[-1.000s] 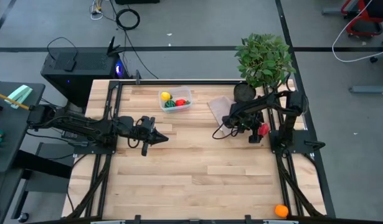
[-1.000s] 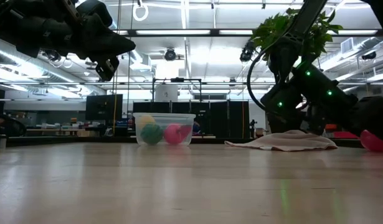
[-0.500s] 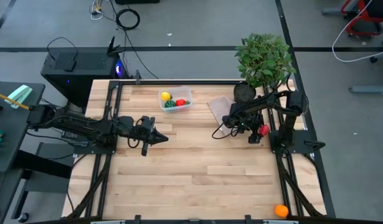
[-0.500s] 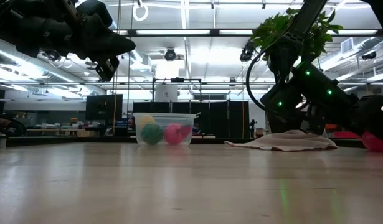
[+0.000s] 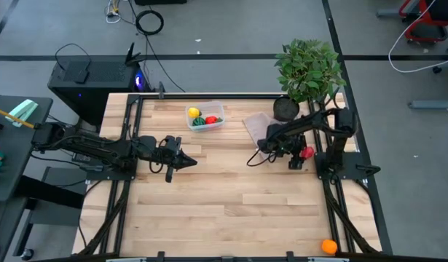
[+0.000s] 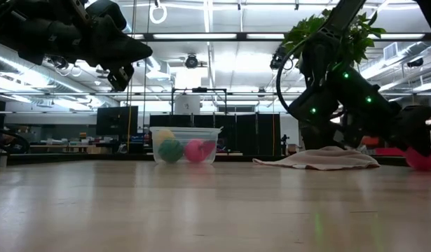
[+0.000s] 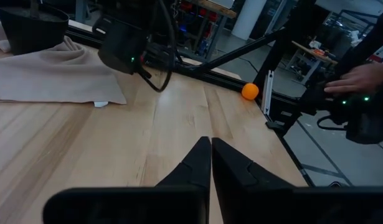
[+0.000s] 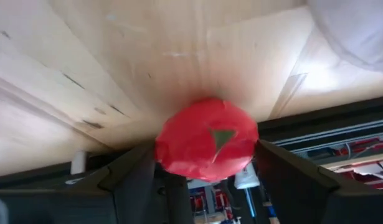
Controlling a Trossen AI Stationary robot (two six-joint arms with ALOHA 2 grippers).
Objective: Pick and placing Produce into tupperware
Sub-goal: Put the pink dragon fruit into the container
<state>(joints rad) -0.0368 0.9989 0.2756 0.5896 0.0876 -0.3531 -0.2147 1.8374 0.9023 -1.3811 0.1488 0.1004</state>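
Two tools: left tool (image 5: 189, 161), right tool (image 5: 304, 153). One clear tupperware tub (image 5: 206, 117) holding three toy pieces. One red tomato (image 8: 207, 139), one orange ball (image 5: 328, 247), one beige cloth (image 5: 257, 125), one potted plant (image 5: 308, 69).

Red tomato (image 8: 207, 138) with green patch; orange ball (image 5: 328, 247); beige cloth (image 7: 54, 71); clear tupperware (image 5: 206, 116).

Right pincer (image 8: 207, 171) tighter around red tomato (image 8: 207, 147)

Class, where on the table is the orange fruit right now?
In the high view the orange fruit lies alone at the table's near right corner, beside the frame rail, far from the tub at the back.
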